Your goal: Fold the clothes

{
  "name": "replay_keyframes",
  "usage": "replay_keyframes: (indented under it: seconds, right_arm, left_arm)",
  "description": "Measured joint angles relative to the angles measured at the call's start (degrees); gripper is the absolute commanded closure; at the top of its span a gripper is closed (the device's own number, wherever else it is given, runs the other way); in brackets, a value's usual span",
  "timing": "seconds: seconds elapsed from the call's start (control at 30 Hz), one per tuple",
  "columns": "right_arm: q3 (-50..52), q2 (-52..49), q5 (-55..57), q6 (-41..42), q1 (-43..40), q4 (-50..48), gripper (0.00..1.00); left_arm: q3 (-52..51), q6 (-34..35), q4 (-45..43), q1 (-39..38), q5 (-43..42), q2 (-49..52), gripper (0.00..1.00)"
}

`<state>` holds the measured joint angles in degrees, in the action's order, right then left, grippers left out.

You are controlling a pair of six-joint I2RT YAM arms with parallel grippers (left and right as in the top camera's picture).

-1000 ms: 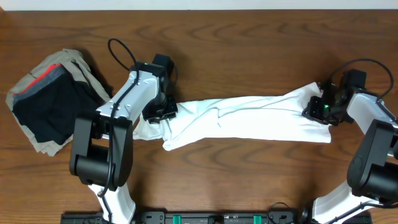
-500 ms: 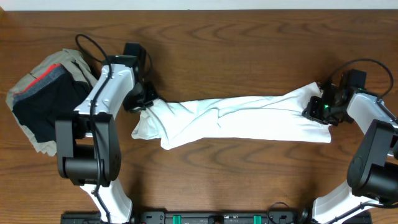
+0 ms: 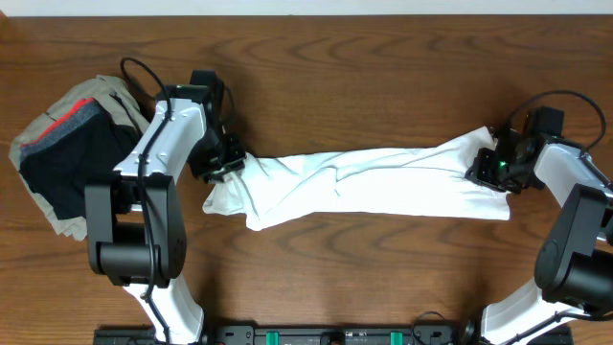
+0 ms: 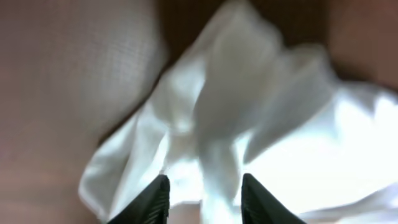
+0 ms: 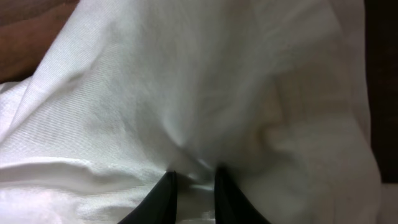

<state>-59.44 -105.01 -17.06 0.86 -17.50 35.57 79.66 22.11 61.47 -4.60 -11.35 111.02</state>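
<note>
White shirt (image 3: 374, 182) lies stretched left to right across the middle of your tabletop (image 3: 383, 86), wrinkled and bunched narrow. Left end effector (image 4: 204, 186) sits at the shirt's left end, its fingers apart with a ridge of cloth between them. Right end effector (image 5: 189, 186) is at the shirt's right end, fingers part open at the fabric. A pile of folded garments (image 3: 72, 153) rests at far left, apart from the shirt.

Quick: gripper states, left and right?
Left gripper: open, straddling a fold of the white shirt.
Right gripper: part open on the shirt.
</note>
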Motion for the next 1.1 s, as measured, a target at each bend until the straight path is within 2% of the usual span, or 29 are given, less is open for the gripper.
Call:
replay_keyframes:
  seconds: [0.1, 0.27, 0.5, 0.57, 0.63, 0.83, 1.1]
  right_arm:
    - [0.0, 0.0, 0.0, 0.0, 0.0, 0.0, 0.8]
    - [0.0, 0.0, 0.1, 0.0, 0.0, 0.2, 0.8]
    - [0.0, 0.0, 0.2, 0.0, 0.0, 0.2, 0.8]
    - [0.0, 0.0, 0.2, 0.0, 0.0, 0.2, 0.8]
    - [0.0, 0.0, 0.2, 0.0, 0.0, 0.2, 0.8]
    - [0.0, 0.0, 0.2, 0.0, 0.0, 0.2, 0.8]
    - [0.0, 0.0, 0.2, 0.0, 0.0, 0.2, 0.8]
  left_arm:
    - [0.0, 0.0, 1.9, 0.0, -0.5, 0.0, 0.62]
    - [0.0, -0.1, 2.1, -0.2, -2.2, 0.0, 0.76]
    - [-0.7, -0.1, -2.5, -2.3, -2.5, 0.0, 0.76]
    - [-1.4, -0.1, -2.9, -3.0, -2.6, 0.0, 0.86]
    - [-1.5, -0.2, -2.9, -3.3, -2.8, 0.0, 0.89]
    - [-1.5, 0.0, -3.0, -3.3, -3.1, 0.0, 0.94]
    - [-0.2, -3.0, -3.2, -3.3, -2.8, 0.0, 0.94]
